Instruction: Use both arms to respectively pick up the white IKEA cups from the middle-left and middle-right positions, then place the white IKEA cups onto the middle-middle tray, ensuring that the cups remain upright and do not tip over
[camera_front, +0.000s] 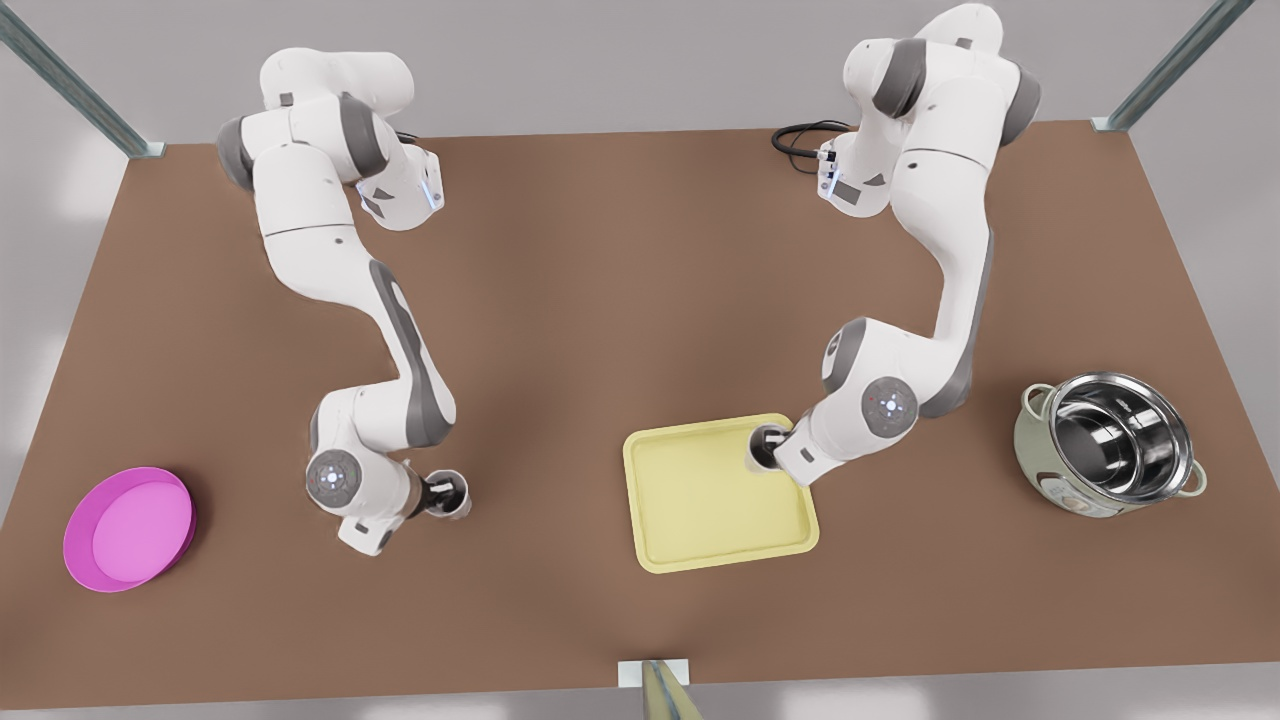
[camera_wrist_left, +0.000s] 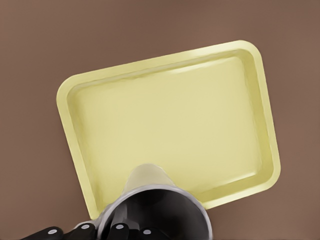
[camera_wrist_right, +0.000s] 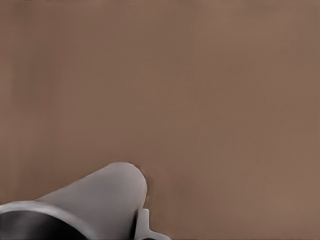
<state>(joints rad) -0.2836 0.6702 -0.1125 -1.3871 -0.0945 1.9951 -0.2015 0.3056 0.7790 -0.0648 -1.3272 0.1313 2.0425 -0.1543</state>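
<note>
Tray (camera_front: 700, 520) sits mid-table by the near edge. Left gripper (camera_front: 770, 450) grips a cup (camera_wrist_left: 155, 210) over the tray's far corner: lower straight, let go once seated. Right gripper (camera_front: 438, 495) clamps second cup (camera_front: 453, 496) well short of the tray; carry level.
</note>
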